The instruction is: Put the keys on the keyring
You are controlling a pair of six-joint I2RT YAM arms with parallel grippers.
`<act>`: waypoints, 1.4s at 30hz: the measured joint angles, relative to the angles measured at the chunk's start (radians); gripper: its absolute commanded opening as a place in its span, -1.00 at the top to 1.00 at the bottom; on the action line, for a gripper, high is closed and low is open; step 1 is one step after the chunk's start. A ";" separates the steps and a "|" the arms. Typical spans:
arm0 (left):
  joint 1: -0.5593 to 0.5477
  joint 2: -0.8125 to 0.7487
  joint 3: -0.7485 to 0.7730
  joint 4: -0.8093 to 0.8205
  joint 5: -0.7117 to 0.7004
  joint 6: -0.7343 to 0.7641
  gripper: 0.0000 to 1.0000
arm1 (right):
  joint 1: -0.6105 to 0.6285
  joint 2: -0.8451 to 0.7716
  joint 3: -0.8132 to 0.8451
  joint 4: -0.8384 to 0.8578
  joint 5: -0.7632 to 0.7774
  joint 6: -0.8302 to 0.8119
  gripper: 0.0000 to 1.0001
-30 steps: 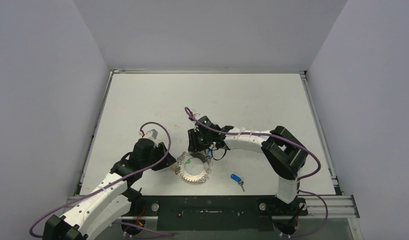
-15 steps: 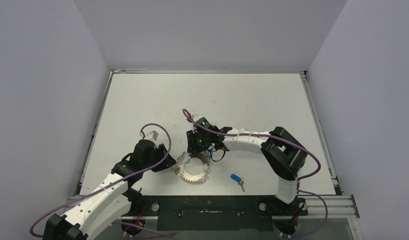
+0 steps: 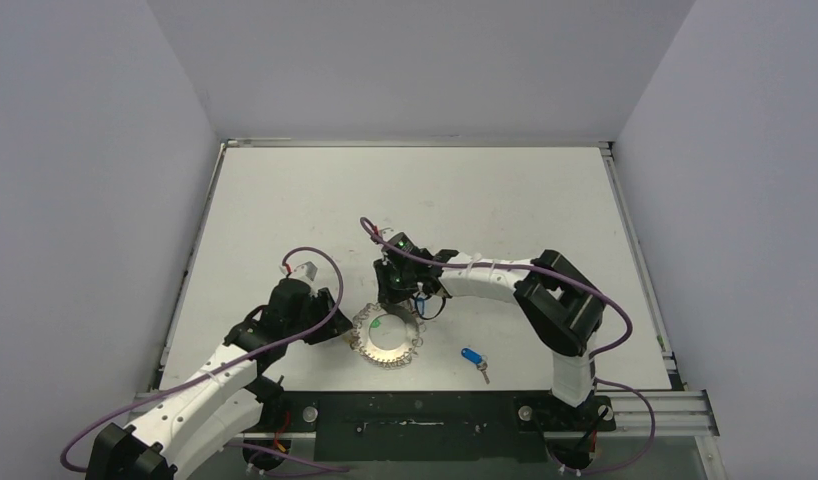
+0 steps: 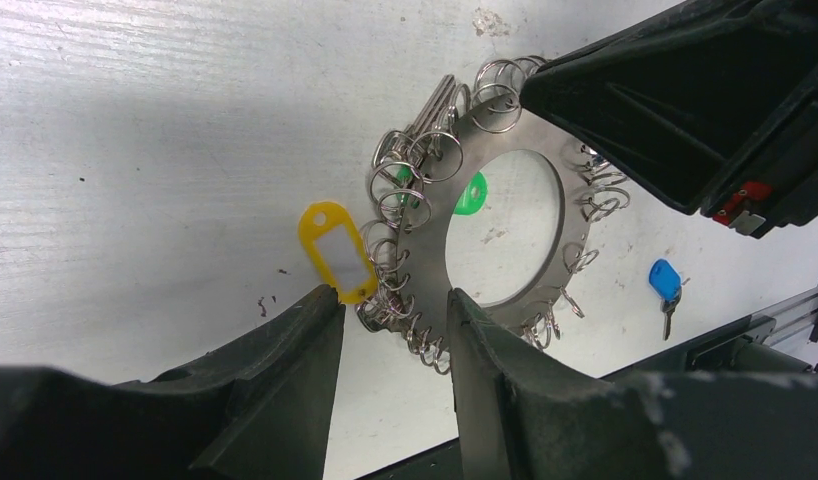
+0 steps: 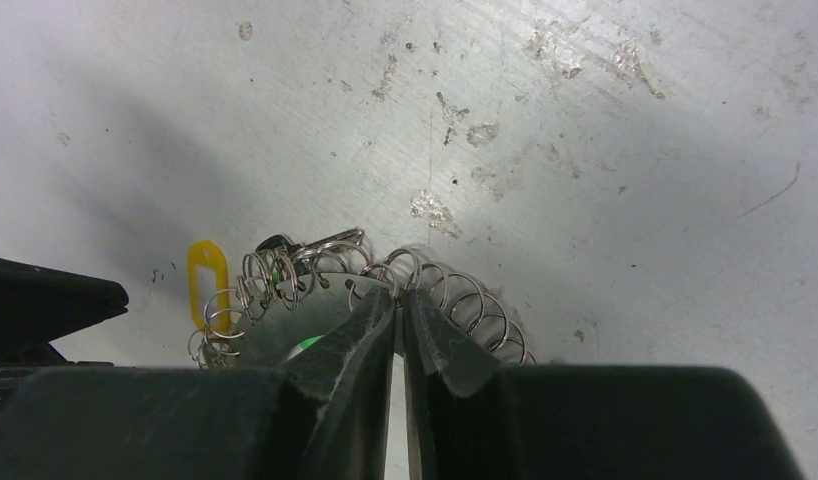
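The keyring [image 3: 389,360] is a flat steel ring edged with wire loops, lying near the table's front. A yellow tag [image 4: 335,250] and a silver key [image 4: 435,105] hang at its rim. A green tag [image 4: 472,193] shows through its hole. My left gripper [image 4: 390,305] hovers part open by the ring's left edge, not gripping it. My right gripper [image 5: 397,297] has its tips pinched on a wire loop [image 5: 385,275] at the far rim. A loose blue-tagged key [image 3: 472,356] lies to the right of the ring.
A blue-tagged key or cable [image 3: 422,298] shows beside the right gripper; I cannot tell which. The right arm's black housing [image 4: 685,100] hangs over the ring's right side. The table's front rail [image 3: 415,410] runs just below the ring.
The right gripper's jaws have closed to a thin slit on the ring's far rim, and that arm has shifted slightly left. The left arm and the keyring have not moved.
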 measured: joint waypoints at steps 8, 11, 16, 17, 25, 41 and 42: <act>0.003 0.027 0.000 0.000 -0.003 0.000 0.18 | 0.047 -0.007 0.038 -0.077 0.082 -0.059 0.40; 0.006 0.045 0.000 0.000 -0.005 0.000 0.18 | 0.069 -0.008 0.056 -0.089 0.092 -0.076 0.33; 0.007 0.059 0.000 0.000 -0.011 0.001 0.18 | 0.093 -0.008 0.066 -0.089 0.090 -0.079 0.39; 0.007 0.059 0.000 0.000 -0.012 0.001 0.18 | 0.097 -0.008 0.066 -0.089 0.089 -0.078 0.42; 0.007 0.029 0.000 -0.006 -0.027 0.001 0.19 | 0.109 0.017 0.092 -0.068 0.047 -0.058 0.40; 0.012 -0.044 0.000 -0.038 -0.061 0.002 0.19 | 0.102 0.070 0.086 0.114 -0.173 0.044 0.54; 0.012 -0.044 0.000 -0.040 -0.061 0.001 0.19 | 0.100 0.070 0.079 0.127 -0.180 0.051 0.51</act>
